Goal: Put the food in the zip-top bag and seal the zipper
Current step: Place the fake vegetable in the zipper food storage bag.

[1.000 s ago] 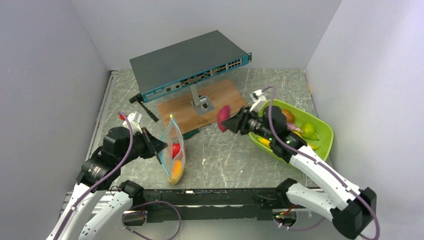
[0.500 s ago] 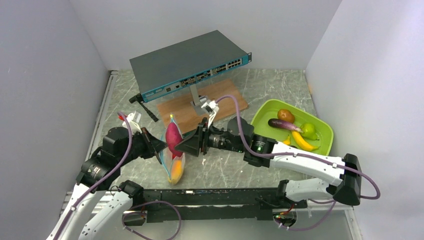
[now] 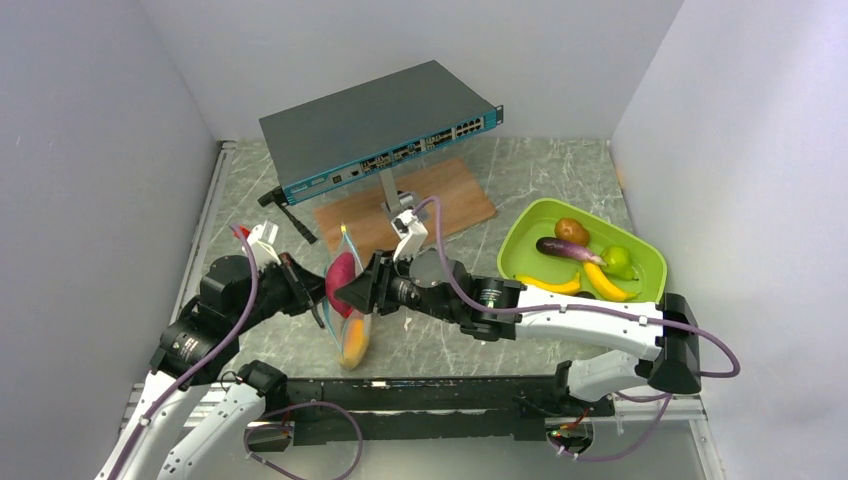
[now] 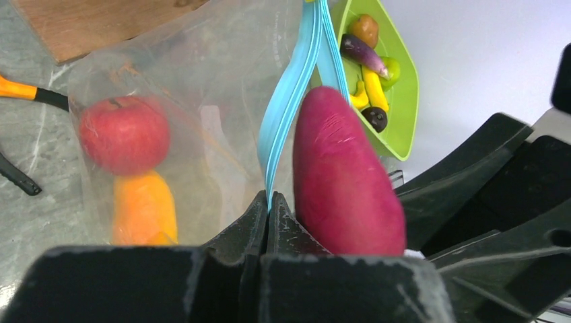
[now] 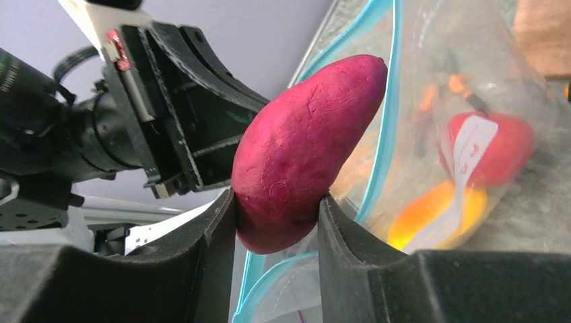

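Note:
The clear zip-top bag [image 3: 352, 318] stands on the table with a red apple [image 4: 124, 134] and a long orange-yellow fruit inside. My left gripper [image 4: 268, 202] is shut on the teal zipper [image 4: 296, 87] and holds the mouth up; it also shows in the top view [image 3: 322, 295]. My right gripper [image 5: 276, 222] is shut on the reddish piece [image 5: 303, 148]. It holds the piece against the zipper strip at the bag's mouth [image 3: 343, 283]. I cannot tell whether the piece is inside the mouth.
A lime-green tray [image 3: 655, 262] at right holds a brown fruit [image 3: 571, 231], an eggplant [image 3: 565, 249], a pear [image 3: 617, 261] and two bananas [image 3: 605, 282]. A network switch [image 3: 380, 130] stands on a stand over a wooden board [image 3: 455, 195]. An orange-handled tool [image 4: 20, 91] lies by the bag.
My right arm has carried the reddish piece left from beside the tray to the bag's mouth. My left gripper has kept its hold on the zipper.

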### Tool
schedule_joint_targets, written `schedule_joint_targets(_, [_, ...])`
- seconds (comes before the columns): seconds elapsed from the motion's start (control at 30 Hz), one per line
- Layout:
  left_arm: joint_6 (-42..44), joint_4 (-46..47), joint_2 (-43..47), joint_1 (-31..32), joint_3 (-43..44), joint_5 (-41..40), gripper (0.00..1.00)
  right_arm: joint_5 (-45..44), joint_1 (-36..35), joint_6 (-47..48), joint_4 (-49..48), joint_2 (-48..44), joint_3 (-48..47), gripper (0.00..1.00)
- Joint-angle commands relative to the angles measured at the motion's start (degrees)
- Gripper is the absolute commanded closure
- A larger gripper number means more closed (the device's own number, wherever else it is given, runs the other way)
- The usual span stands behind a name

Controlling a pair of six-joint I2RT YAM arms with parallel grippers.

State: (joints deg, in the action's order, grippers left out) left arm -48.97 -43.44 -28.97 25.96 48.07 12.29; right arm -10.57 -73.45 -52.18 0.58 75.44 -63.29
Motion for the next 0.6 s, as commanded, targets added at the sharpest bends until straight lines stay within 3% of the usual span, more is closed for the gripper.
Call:
schedule_joint_targets(0.0, [-1.9,4.4,1.0,0.0,0.2,1.3,1.0,-7.9,-2.4,-3.4,7.0,-0.5,-3.6,1.0])
schedule_joint_targets(0.23, [-2.2,4.0,1.2,0.1,-0.2,0.6,1.0,-9.5,-4.6,-1.3,10.8,-0.8,-4.2,0.98])
schedule_joint_targets(0.33, [-2.4,4.3,1.2,0.0,-0.6,0.8,1.0,-8.4,-4.9,-1.0,12.3,0.3,-4.8,0.91])
schedule_joint_targets(0.57, [-2.6,3.9,1.5,0.0,-0.7,0.5,1.0,-7.3,-5.8,0.5,14.0,1.3,-6.8,0.56])
